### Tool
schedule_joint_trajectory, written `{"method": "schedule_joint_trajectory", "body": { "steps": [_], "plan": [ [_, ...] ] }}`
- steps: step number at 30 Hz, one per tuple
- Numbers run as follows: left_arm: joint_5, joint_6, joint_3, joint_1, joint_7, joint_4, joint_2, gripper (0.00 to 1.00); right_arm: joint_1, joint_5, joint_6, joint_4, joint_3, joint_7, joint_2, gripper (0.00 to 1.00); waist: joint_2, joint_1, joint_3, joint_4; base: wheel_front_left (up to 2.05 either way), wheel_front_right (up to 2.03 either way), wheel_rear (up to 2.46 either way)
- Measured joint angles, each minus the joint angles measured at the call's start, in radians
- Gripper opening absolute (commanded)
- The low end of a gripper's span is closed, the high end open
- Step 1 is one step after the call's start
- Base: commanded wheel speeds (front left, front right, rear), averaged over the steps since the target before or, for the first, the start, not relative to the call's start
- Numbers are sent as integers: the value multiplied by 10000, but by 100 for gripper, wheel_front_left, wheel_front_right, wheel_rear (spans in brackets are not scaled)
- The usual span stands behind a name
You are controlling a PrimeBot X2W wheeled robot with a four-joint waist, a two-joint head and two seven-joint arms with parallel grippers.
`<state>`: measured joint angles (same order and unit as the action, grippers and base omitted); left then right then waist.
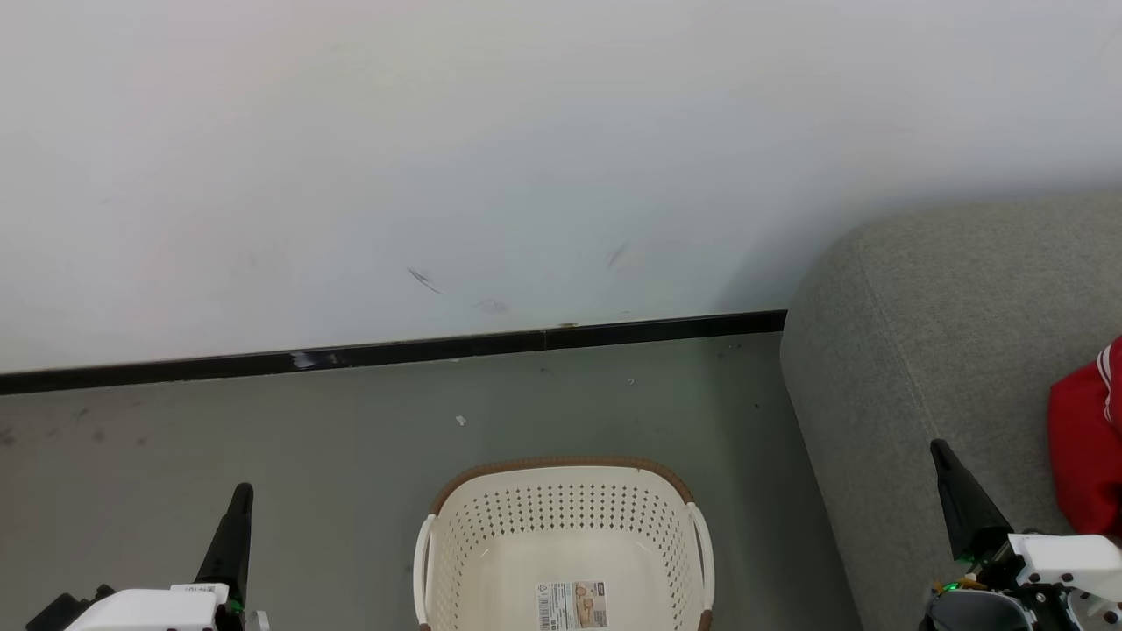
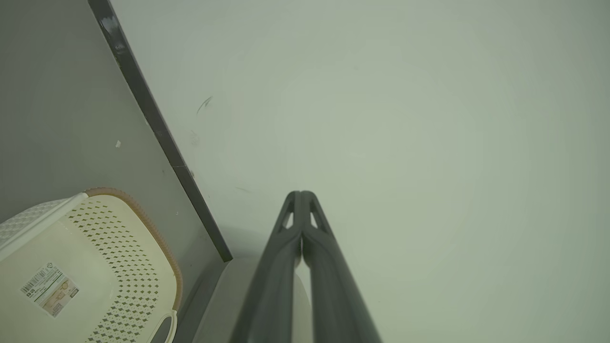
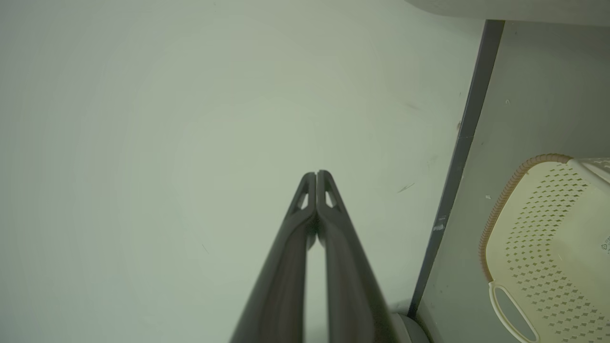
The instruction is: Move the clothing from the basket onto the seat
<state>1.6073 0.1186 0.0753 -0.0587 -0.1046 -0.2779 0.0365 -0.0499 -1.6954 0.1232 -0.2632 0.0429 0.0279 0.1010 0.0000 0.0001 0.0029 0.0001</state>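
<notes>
Red clothing on the grey seat
Soft cloth on rounded upholstery; perforated cream basket, brown-rimmed, on the floor; left claw and right claw pressed closed, holding nothing.

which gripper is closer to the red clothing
The right gripper, seen against the grey seat just beside the red clothing. The left gripper is far off over the floor, beyond the basket.
</notes>
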Motion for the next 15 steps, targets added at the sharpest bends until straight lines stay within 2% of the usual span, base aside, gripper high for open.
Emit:
{"method": "schedule_joint_trajectory", "body": {
  "steps": [15],
  "plan": [
    [0,0,6,0,0,8,0,0,0,2,0,-2,13,10,-17,0,0,0,0,0,0,0,0]
  ]
}}
